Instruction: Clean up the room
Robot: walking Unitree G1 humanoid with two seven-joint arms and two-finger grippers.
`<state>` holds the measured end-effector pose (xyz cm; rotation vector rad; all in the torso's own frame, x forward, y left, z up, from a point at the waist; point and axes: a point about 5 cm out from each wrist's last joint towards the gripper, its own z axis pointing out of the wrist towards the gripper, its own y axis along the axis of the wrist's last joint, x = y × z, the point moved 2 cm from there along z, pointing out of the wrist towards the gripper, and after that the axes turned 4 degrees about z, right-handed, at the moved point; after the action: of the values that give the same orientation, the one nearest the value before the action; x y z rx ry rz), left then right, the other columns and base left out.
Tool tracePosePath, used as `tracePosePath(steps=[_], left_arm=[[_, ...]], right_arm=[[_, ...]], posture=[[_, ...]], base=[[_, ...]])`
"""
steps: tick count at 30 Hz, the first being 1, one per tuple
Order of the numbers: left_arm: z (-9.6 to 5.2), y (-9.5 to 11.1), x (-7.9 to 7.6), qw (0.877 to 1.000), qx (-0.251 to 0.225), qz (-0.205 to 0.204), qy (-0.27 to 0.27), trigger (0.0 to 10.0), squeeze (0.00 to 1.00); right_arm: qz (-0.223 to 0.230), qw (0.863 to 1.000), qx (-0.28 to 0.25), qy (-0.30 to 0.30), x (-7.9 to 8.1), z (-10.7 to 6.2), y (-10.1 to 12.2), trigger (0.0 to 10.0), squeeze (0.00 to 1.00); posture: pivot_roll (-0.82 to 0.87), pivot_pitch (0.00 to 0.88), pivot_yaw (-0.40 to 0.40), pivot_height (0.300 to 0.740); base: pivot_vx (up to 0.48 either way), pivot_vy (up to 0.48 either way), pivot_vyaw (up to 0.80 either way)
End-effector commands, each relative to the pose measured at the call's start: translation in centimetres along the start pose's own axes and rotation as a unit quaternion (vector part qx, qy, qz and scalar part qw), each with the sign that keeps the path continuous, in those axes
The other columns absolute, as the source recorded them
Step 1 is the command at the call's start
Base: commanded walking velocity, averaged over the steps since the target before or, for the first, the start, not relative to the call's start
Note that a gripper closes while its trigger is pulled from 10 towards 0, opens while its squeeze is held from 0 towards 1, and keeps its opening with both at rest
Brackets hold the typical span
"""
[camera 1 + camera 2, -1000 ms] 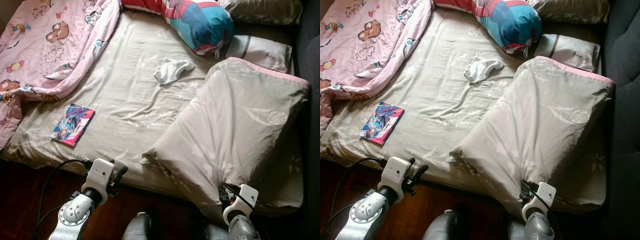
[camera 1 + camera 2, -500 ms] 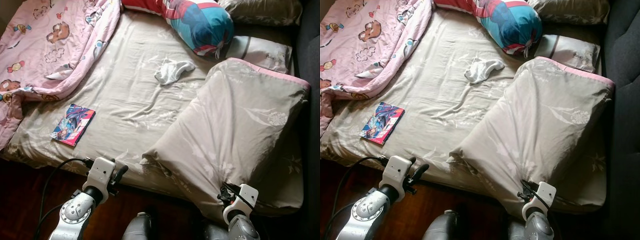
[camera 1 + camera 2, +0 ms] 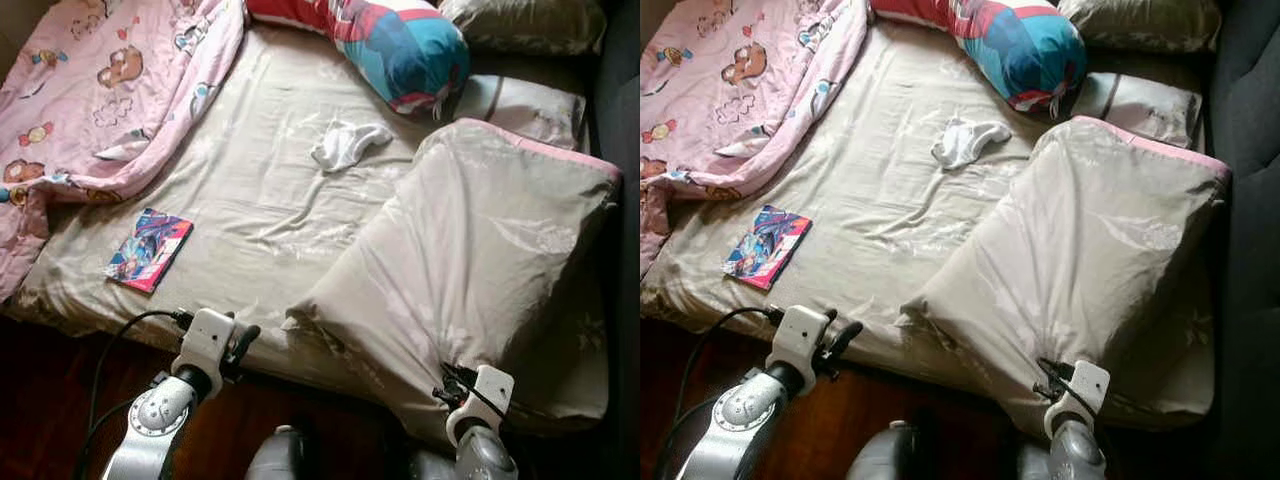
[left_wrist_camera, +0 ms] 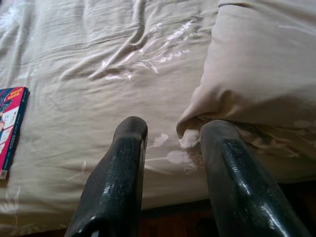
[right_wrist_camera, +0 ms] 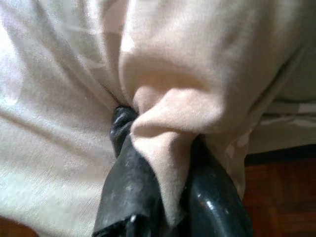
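Right hand [image 5: 163,163] pinching one big folded blanket; left hand [image 4: 173,148] spread, empty.

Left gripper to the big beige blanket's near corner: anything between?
Only bare beige bedsheet between left gripper and big beige blanket, per left wrist view.

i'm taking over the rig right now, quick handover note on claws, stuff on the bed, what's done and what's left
Right claw: shut on a pinched fold at the near edge of the big folded beige blanket, which lies at an angle on the bed's right side.
Left claw: open, holding nothing, at the near bed edge just short of that blanket's corner.
On the sheet: a colourful book near the left front, a white sock in the middle, a pink blanket bunched at far left, a bolster and two pillows at the head.
Done: beige blanket gripped.
Left: likely place the beige blanket, then clear the book and sock and straighten the pink blanket.
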<state>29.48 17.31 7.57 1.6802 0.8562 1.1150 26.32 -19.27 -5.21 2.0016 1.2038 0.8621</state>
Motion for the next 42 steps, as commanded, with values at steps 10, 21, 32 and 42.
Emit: tracePosePath(steps=[10, 21, 32, 42], left_arm=[[2.6, -0.2, 0.6, 1.000, 0.000, 0.008, 0.011, 10.0, 0.00], [3.5, -0.7, 0.5, 1.000, -0.003, 0.005, 0.016, 10.0, 0.00], [3.6, -1.4, 0.2, 1.000, 0.000, 0.003, 0.016, 10.0, 0.00], [3.3, -1.9, 0.3, 1.000, 0.001, 0.006, 0.017, 10.0, 0.00]], right_arm=[[-0.084, 0.983, -0.087, -0.139, -7.1, 0.4, 6.9, 10.0, 0.00], [-0.124, 0.936, -0.157, -0.291, -15.7, -2.6, 12.2, 10.0, 0.00], [-0.082, 0.921, -0.145, -0.353, -18.4, -3.8, 12.3, 10.0, 0.00], [-0.041, 0.935, -0.104, -0.336, -16.9, -3.1, 8.8, 10.0, 1.00]], posture=[[-0.01, 0.206, 0.144, 0.705], [-0.05, 0.173, 0.125, 0.705], [-0.05, 0.164, 0.119, 0.705], [-0.04, 0.161, 0.125, 0.705]], base=[[0.000, 0.000, 0.00], [0.000, 0.000, 0.00], [0.000, 0.000, 0.00], [0.000, 0.000, 0.00]])
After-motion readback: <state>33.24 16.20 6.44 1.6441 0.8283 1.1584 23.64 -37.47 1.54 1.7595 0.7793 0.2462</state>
